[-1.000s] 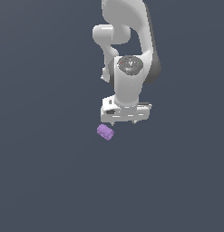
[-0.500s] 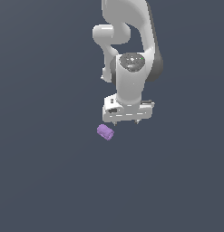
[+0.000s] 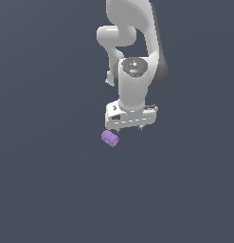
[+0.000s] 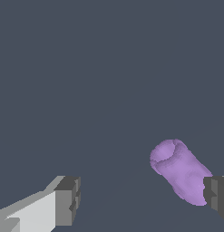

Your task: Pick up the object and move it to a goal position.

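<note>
The approach step is judged in hand: the jaws are held wide above the bench [image 3: 52, 180], off-centre of the object [image 4: 181, 174]; centring is needed before closing.

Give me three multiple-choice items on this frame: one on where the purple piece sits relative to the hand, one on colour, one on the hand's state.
1. Where is the purple cylinder relative to the hand in the exterior view?
A. Toward the exterior view's left of the hand, just below it
B. Far to the exterior view's right
C. Clamped between the fingers

2. What colour is the cylinder?
A. Green
B. Light purple
C. Red

3. What state is the hand in?
A. Shut on the cylinder
B. Shut on nothing
C. Open, holding nothing

Answers:
1 A, it lies beside the hand's lower left corner.
2 B, both views show it light purple.
3 C, the wrist view shows the fingers wide apart, the cylinder by one finger, not between them.
</note>
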Controlling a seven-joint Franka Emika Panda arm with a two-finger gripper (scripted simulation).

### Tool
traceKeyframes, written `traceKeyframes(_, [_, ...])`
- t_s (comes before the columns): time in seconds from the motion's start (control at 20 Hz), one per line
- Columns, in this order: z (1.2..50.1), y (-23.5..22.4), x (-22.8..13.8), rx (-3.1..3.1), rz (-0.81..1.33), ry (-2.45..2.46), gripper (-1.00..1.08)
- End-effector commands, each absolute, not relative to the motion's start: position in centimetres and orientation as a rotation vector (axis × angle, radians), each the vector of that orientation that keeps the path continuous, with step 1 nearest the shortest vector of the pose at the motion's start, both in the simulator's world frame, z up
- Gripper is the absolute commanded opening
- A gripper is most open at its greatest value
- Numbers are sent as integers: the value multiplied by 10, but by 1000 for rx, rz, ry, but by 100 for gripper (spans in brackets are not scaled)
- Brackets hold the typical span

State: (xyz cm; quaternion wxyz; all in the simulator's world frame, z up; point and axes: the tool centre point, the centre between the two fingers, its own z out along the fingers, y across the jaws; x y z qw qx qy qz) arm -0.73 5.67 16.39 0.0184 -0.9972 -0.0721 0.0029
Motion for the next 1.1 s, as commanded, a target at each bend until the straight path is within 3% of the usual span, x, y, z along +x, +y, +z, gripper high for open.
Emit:
traceKeyframes(0.0, [161, 52, -8, -3095, 8, -273, 100])
traceKeyframes(1.05, [122, -5, -22, -2977, -1, -974, 100])
